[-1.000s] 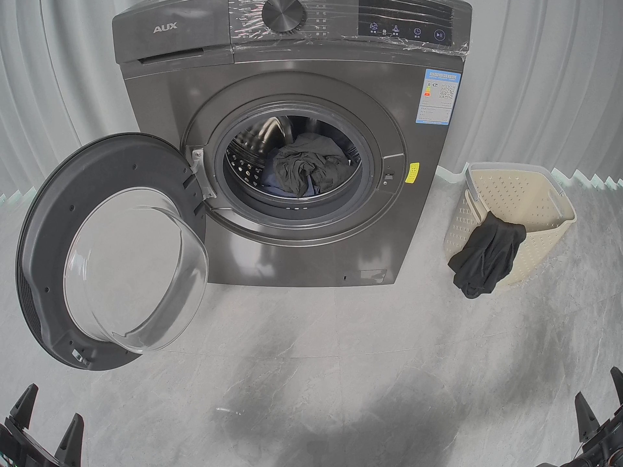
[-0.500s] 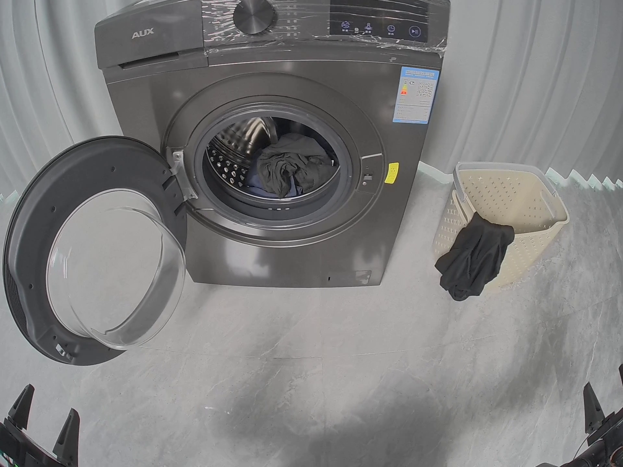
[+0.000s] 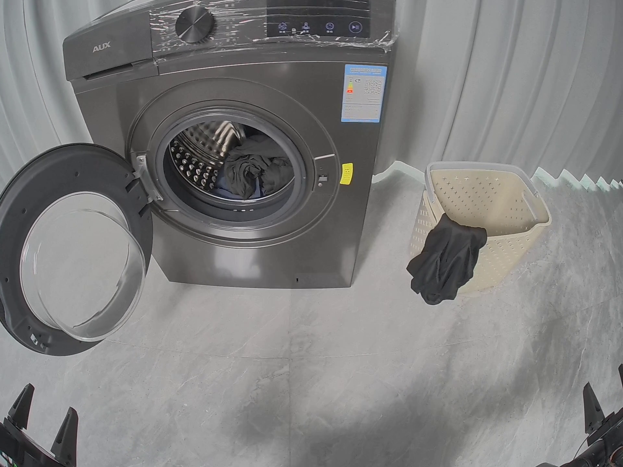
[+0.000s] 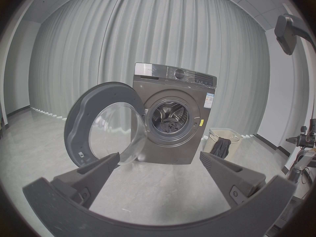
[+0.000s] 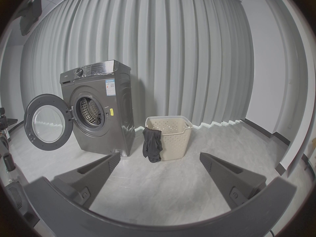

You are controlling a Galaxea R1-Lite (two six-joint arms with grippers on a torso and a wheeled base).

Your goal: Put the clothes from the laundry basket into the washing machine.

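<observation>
Evidently the head view had swung right, toward the basket, while the things lay unmoved; the left gripper (image 4: 158,155) hung wide open, empty; the washing machine (image 3: 214,264), door (image 3: 71,254) open, held dark clothes (image 3: 256,173); one dark garment (image 3: 446,257) draped over the laundry basket (image 3: 483,165) rim, probably next; the right gripper (image 5: 159,154) gaped empty.

Floor (image 3: 363,371): I see grey marbled tiles, lightly glossy.
Washing machine (image 3: 259,261): stands on it, to my left.
Laundry basket (image 3: 509,254): on it, near the machine's right side.
</observation>
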